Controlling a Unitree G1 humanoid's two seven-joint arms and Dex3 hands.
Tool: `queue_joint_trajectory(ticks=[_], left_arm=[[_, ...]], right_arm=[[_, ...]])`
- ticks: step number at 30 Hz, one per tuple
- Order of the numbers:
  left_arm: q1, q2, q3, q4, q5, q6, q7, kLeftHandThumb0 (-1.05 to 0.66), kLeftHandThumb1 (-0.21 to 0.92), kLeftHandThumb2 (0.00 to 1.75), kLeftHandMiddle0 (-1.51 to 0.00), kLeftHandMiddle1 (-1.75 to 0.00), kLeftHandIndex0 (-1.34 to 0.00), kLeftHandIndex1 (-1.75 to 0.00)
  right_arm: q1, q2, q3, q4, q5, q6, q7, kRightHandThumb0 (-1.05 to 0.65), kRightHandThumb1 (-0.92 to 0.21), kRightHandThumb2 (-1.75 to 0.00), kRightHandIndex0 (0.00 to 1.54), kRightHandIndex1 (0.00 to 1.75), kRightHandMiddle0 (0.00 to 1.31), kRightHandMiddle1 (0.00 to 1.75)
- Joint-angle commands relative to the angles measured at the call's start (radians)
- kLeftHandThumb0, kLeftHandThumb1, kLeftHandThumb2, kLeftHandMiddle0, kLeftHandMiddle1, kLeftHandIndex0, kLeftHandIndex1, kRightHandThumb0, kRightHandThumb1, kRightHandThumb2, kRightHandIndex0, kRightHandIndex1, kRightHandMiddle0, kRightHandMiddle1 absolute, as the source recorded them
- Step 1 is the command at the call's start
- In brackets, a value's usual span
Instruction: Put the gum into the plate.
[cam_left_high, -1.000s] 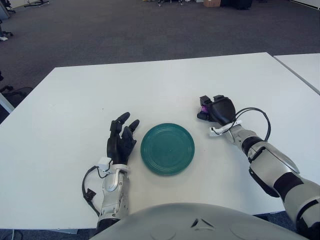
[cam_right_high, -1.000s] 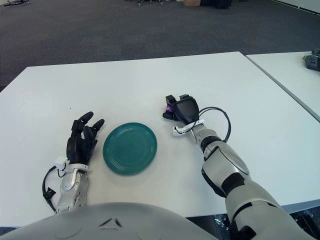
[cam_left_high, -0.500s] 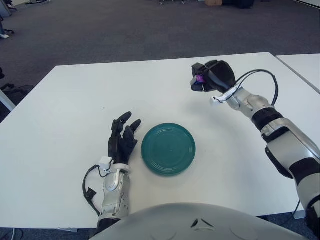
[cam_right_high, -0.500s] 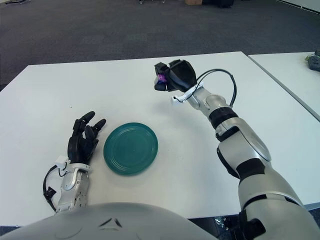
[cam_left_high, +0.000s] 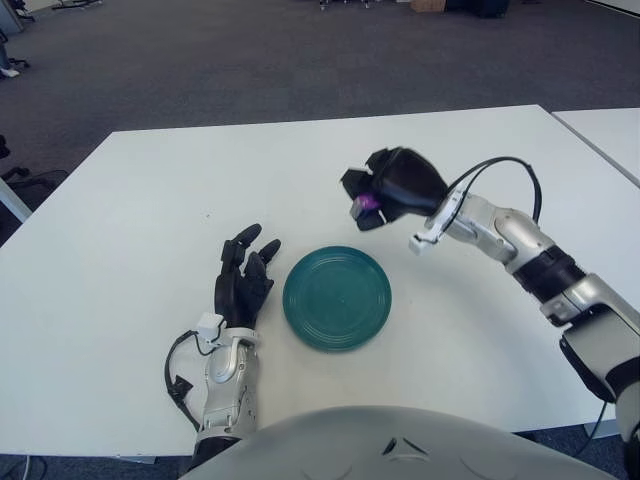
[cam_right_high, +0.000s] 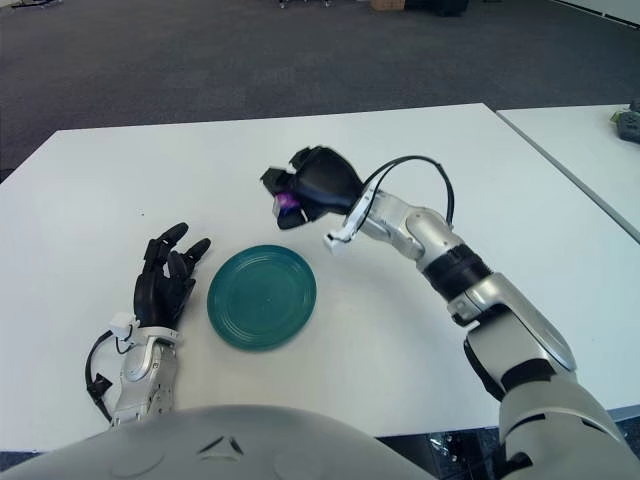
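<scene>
The left hand (cam_left_high: 243, 283) shows just left of the green plate (cam_left_high: 335, 298), fingers loosely spread and holding nothing. Up and right of the plate's far rim, the right hand (cam_left_high: 385, 190) hangs above the white table (cam_left_high: 150, 200), curled tight around the purple gum (cam_left_high: 367, 203), mostly hidden by the black fingers (cam_left_high: 362, 212).

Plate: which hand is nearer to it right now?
Left. The left hand shows just left of the plate at table level. The right hand, gripping the gum, is raised beyond its far right rim.

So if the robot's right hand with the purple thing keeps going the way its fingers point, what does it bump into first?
Probably the green plate. The right hand, holding the purple gum, points left and down toward it, though depth is hard to judge.
</scene>
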Motion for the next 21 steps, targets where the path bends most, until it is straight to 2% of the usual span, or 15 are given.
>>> queue_joint_trajectory(ticks=[1,5,8,11,21], left_arm=[[0.007,-0.018,0.007,0.000,0.015,0.018,0.011,-0.80,0.92,0.71,-0.45,-0.73,-0.18,-1.06],[0.007,-0.021,0.009,0.003,0.021,0.017,0.010,-0.79,0.92,0.71,-0.45,-0.73,-0.19,-1.06],[0.008,-0.022,0.011,0.003,0.027,0.019,0.013,-0.79,0.92,0.71,-0.45,-0.73,-0.19,-1.07],[0.008,-0.022,0.010,0.002,0.042,0.022,0.022,-0.78,0.92,0.73,-0.44,-0.73,-0.18,-1.07],[0.005,-0.029,0.007,0.002,0.082,0.030,0.056,-0.79,0.92,0.80,-0.41,-0.70,-0.13,-1.07]], right_arm=[[0.059,-0.013,0.016,-0.108,-0.033,0.002,0.130,-0.47,-0.69,-0.89,1.28,1.75,1.00,1.75],[0.061,0.003,0.013,-0.118,-0.057,-0.038,0.156,-0.48,-0.61,-0.97,1.29,1.75,1.04,1.75],[0.054,0.020,0.022,-0.117,-0.072,-0.074,0.178,-0.49,-0.38,-1.24,1.28,1.75,0.78,1.75],[0.052,0.040,0.035,-0.123,-0.074,-0.091,0.227,-0.50,-0.31,-1.33,1.28,1.75,0.69,1.75],[0.060,0.093,0.055,-0.112,-0.076,-0.088,0.391,-0.46,-0.39,-1.22,1.24,1.75,0.55,1.75]])
